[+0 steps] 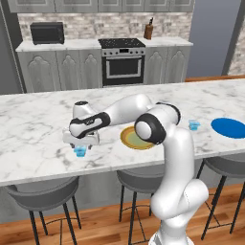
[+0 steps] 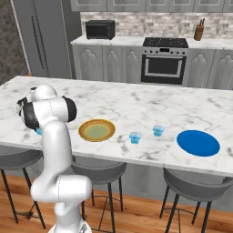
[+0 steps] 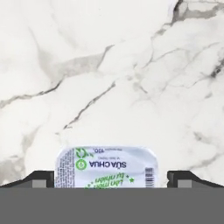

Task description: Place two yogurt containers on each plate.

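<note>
1. Gripper (image 1: pixel 80 145) is low over the marble counter (image 1: pixel 33 124), left of the gold-rimmed plate (image 1: pixel 129 139); the arm reaches across from the lower right in the left base view.
2. Jaws are spread wide. In the hand view the two fingertips (image 3: pixel 39 178) stand at either side of a yogurt cup (image 3: pixel 106 167), with a gap between each tip and the cup's edge. Not pinching it.
3. That cup (image 1: pixel 80 151) sits on the counter directly under the gripper, lid up with green print visible in the hand view.
4. In the right base view a bit of pale blue (image 2: pixel 39 131) shows just behind the arm's elbow; likely the same cup, mostly hidden.
5. Gold-rimmed plate (image 2: pixel 96 130) with pale green centre lies flat on the counter, nothing on it.
6. Blue plate (image 2: pixel 198 143) lies well to the right of it, also bare.
7. Two more yogurt cups sit on the counter between the plates: one (image 2: pixel 135 137) closer to the gold plate, one (image 2: pixel 158 130) slightly farther back and closer to the blue plate. Both are apart from each other and off the plates.
8. In the left base view one of these cups (image 1: pixel 194 125) shows just left of the blue plate (image 1: pixel 229 128).
</note>
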Controlling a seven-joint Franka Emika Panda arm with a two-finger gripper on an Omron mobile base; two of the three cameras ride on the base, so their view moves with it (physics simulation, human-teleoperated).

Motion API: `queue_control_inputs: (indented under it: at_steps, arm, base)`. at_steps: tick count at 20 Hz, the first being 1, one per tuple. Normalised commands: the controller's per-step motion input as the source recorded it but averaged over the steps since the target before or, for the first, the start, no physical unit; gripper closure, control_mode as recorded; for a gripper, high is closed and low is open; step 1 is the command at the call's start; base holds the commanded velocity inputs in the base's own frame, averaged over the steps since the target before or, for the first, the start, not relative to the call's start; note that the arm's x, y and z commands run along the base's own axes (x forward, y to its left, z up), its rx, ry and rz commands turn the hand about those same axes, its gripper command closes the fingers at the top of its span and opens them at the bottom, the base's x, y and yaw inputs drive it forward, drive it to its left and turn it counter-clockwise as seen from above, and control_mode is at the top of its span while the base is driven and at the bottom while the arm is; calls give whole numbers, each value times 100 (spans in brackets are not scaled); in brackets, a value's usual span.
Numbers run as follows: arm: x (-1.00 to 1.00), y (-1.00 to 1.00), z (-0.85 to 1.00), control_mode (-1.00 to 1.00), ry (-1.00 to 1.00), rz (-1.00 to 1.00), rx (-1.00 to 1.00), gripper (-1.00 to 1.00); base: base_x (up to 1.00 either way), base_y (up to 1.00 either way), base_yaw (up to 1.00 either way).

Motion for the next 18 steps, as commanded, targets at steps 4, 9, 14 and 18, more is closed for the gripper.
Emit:
queue_control_inputs:
  at_steps: [4, 9, 14, 18]
  arm:
    - [14, 9, -12, -100, 0, 0, 0, -100]
    - [0, 2, -1, -100, 0, 0, 0, -100]
    - [-5, 0, -2, -100, 0, 0, 0, -100]
    - [-13, -6, -8, -100, 0, 0, 0, -100]
  base:
    - [0, 0, 0]
    - [0, 0, 0]
    - [0, 0, 0]
    - [0, 0, 0]
